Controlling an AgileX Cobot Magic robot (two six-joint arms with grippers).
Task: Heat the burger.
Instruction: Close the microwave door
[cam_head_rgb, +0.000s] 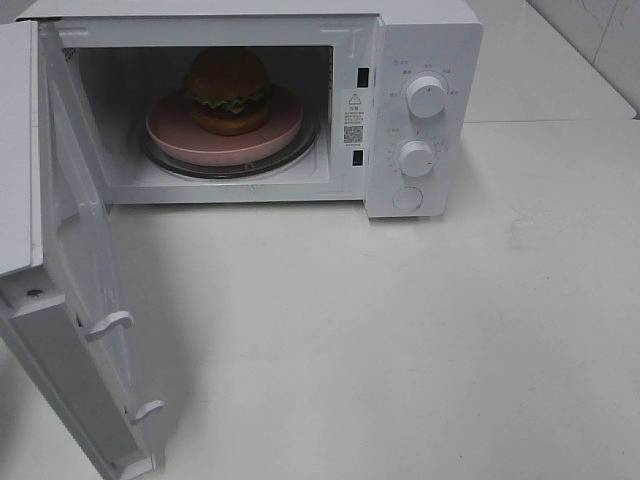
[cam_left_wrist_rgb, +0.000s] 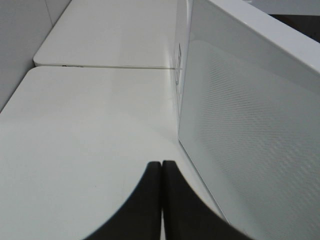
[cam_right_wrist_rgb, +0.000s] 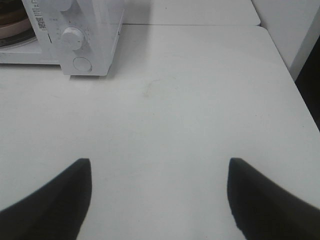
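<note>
Locate the burger (cam_head_rgb: 229, 90) inside the microwave (cam_head_rgb: 425, 40); it stands upright on the round pink plate (cam_head_rgb: 225, 135), and the plate rests on the glass turntable (cam_head_rgb: 165, 160). Note that the microwave door (cam_head_rgb: 90, 260) is swung wide open at the left of the high view; two latch hooks project from its inner face. The control panel carries an upper knob (cam_head_rgb: 427, 97) and a lower knob (cam_head_rgb: 415, 158) — both white — with a round button (cam_head_rgb: 407, 198) beneath them. Check the left gripper (cam_left_wrist_rgb: 161, 167); its fingers are pressed together with nothing between them, over the desk (cam_head_rgb: 400, 340) just beside the door. Check the right gripper (cam_right_wrist_rgb: 158, 165); its fingers stand wide apart and empty — over the desk, well apart from the microwave.
</note>
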